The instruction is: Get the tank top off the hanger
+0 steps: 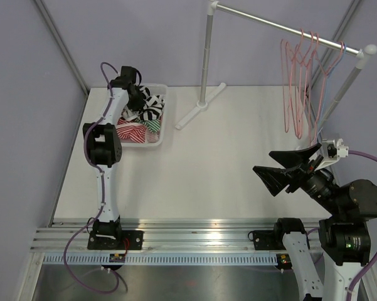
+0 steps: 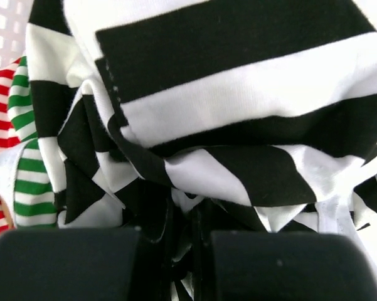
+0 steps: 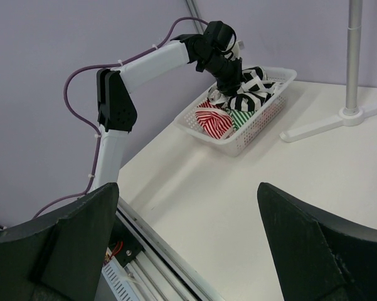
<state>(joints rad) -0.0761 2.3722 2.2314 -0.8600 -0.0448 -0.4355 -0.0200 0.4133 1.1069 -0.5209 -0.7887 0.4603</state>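
Observation:
The black-and-white striped tank top (image 1: pixel 153 108) lies bunched in the white basket (image 1: pixel 165 128) at the back left, off any hanger. It fills the left wrist view (image 2: pixel 238 94) and shows in the right wrist view (image 3: pixel 249 94). My left gripper (image 1: pixel 138 99) is down in the basket, its jaws (image 2: pixel 188 251) nearly closed with folds of this fabric pinched between them. My right gripper (image 1: pixel 263 162) is wide open and empty above the table at the right (image 3: pixel 188 188). Several bare wire hangers (image 1: pixel 301 81) hang on the rack's rail.
The basket (image 3: pixel 263 122) also holds red-and-white (image 3: pixel 213 119) and green-and-white (image 2: pixel 28 175) striped clothes. The clothes rack's post (image 1: pixel 204 63) and foot (image 3: pixel 329 122) stand at the back middle. Purple walls close in left and right.

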